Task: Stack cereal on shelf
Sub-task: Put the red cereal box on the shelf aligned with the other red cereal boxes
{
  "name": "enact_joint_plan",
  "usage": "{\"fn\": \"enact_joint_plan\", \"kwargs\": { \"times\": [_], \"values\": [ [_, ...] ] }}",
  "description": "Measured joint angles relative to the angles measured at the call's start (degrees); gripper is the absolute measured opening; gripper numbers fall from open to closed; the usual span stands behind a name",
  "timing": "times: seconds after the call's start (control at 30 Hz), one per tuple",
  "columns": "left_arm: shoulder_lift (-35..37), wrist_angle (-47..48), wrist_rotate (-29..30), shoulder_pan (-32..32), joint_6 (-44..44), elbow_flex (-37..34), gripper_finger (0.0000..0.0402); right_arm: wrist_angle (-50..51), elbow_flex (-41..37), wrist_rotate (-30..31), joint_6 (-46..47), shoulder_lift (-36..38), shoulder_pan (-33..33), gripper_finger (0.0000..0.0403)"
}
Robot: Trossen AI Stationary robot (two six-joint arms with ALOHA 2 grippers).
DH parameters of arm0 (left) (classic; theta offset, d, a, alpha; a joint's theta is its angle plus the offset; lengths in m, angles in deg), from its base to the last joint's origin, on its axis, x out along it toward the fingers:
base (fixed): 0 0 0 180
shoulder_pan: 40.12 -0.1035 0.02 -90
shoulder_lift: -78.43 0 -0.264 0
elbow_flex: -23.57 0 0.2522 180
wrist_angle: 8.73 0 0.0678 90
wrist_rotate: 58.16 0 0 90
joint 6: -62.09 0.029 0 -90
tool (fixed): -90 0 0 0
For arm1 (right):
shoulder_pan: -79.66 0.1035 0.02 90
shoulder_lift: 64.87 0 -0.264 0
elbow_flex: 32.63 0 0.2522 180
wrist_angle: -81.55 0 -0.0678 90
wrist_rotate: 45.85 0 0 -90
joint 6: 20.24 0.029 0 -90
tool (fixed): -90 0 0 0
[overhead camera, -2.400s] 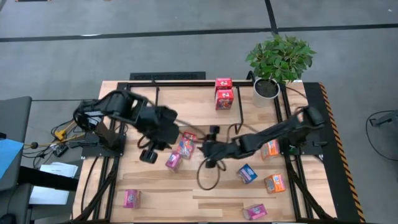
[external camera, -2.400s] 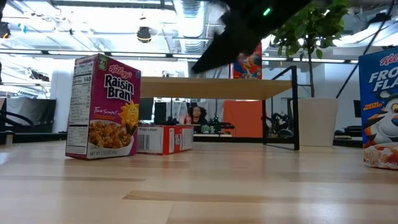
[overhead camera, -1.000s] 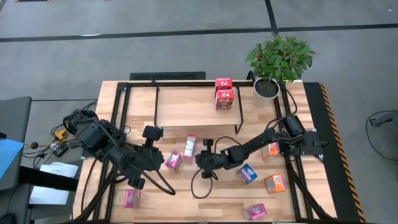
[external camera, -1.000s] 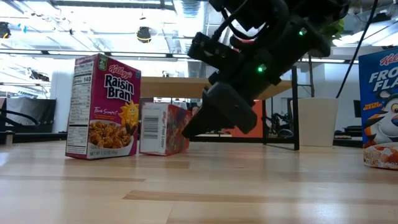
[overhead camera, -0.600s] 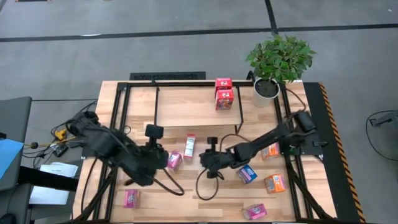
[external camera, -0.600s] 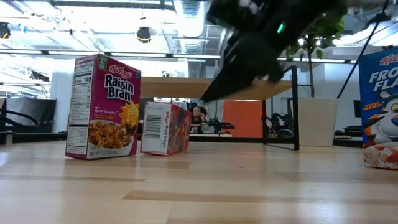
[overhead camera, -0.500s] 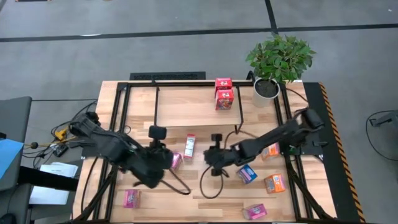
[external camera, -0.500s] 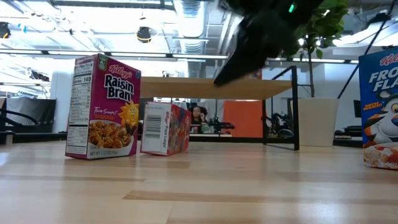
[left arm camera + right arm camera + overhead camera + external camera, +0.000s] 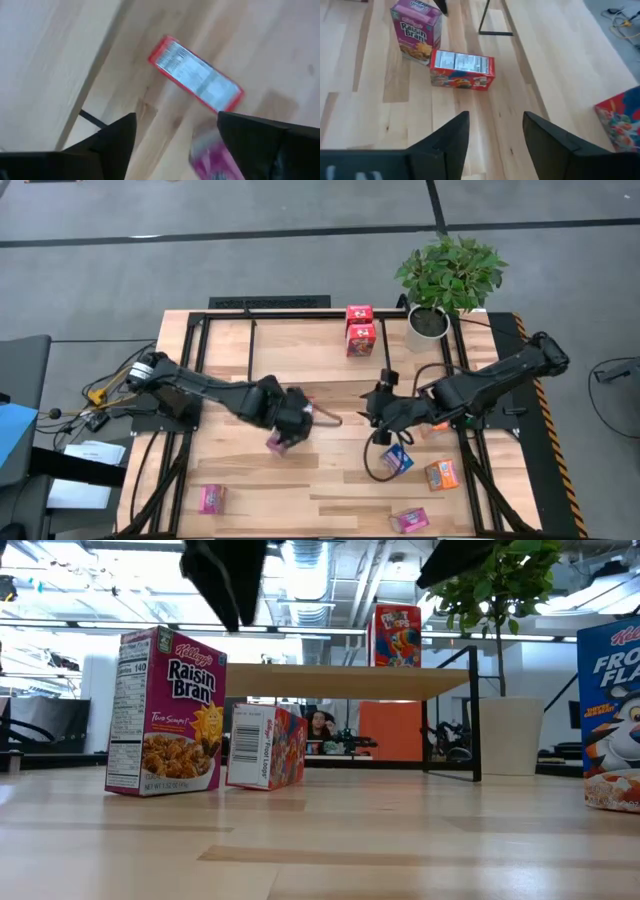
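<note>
Red cardboard cereal box: lies on its long side on the light wooden table, in front of the shelf, with a white printed panel facing up. Nothing grips it.

Magenta-pink cardboard cereal box: stands upright just beside the red one. I cannot tell whether the two touch.

My left hand: hangs in the air above this pair, near the middle of the table. Past my fingers the red box shows in the gap between them, lower down on the table, and the pink box shows as a blur by one finger. My fingers are spread wide. They hold nothing and touch nothing.

My right hand: is over the table to the right of the pair, apart from it and pointing toward it, so both boxes lie ahead of my fingers. These fingers are only partly open and are empty.

Orange-and-blue cardboard cereal box: lies on the table just on the near side of my right hand, untouched.

Black-tube shelf with a light wooden board: stands at the back of the table. Two more red boxes stand near the board's right end, one behind the other.

Other cereal: a pink box lies near the front left of the table, another pink box near the front right, and an orange box close by that one.
</note>
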Motion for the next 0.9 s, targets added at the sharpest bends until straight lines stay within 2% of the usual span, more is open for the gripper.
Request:
{"fn": "enact_joint_plan", "kwargs": {
  "times": [0.17,0.37,0.53,0.7,0.9],
  "values": [
    [0.0,-3.8,0.1,-3.6,-11.1,-1.1,0.0286,1.1,0.0,0.3,-0.1,-0.4,0.0,0.0214],
    [0.0,-11.4,-0.2,-7.0,-11.5,-1.1,0.0286,2.5,0.0,0.0,1.5,-1.4,0.5,0.0196],
    [0.0,-11.7,-0.3,-7.5,-11.6,-1.1,0.0286,5.9,0.0,0.0,4.0,-1.1,1.7,0.019],
    [0.0,-11.9,-1.0,-7.1,-16.1,-1.2,0.0287,9.0,0.0,0.0,6.7,-1.0,3.1,0.0197],
    [-0.1,-13.6,-1.5,-6.4,-24.9,-5.9,0.0287,8.7,0.0,0.7,7.4,-0.9,4.5,0.0218]
  ]
}}
